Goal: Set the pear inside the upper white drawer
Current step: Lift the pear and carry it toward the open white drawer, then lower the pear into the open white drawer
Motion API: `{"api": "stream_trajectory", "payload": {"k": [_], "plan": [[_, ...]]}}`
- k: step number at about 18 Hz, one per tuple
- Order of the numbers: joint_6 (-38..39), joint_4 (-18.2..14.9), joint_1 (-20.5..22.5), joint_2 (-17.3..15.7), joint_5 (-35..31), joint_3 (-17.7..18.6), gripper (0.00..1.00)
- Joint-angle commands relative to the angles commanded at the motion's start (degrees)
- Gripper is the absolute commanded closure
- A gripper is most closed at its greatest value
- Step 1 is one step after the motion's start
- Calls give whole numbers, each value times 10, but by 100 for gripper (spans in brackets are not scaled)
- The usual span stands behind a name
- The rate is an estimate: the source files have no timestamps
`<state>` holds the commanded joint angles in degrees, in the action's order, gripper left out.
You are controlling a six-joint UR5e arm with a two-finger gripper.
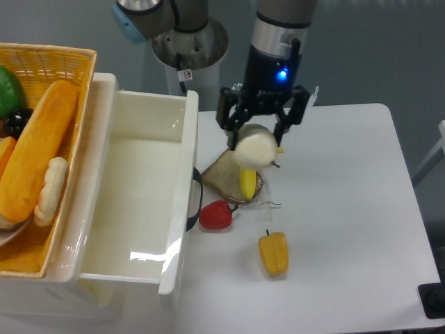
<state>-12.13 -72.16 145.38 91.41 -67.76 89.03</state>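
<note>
The pear (254, 148) is pale cream-white and round, with a thin dark stem pointing right. My gripper (256, 136) is shut on the pear and holds it above the table, just right of the drawer's front. The upper white drawer (136, 270) is pulled open and its inside is empty. Its dark curved handle (195, 198) faces right, toward the pear.
Below the pear lie a slice of bread (227, 174) and a yellow banana (247, 182). A red fruit (215, 215) sits by the handle. A yellow bell pepper (274, 253) lies further front. A wicker basket (52, 62) with a long bread loaf (36, 154) rests at left.
</note>
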Motion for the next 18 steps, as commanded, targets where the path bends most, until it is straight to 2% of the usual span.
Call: {"api": "stream_trajectory", "payload": {"k": [8, 16, 18], "plan": [[8, -9, -53, 0, -1, 3, 51], [9, -11, -70, 1, -4, 11, 50], [9, -10, -74, 1, -4, 9, 45]]}}
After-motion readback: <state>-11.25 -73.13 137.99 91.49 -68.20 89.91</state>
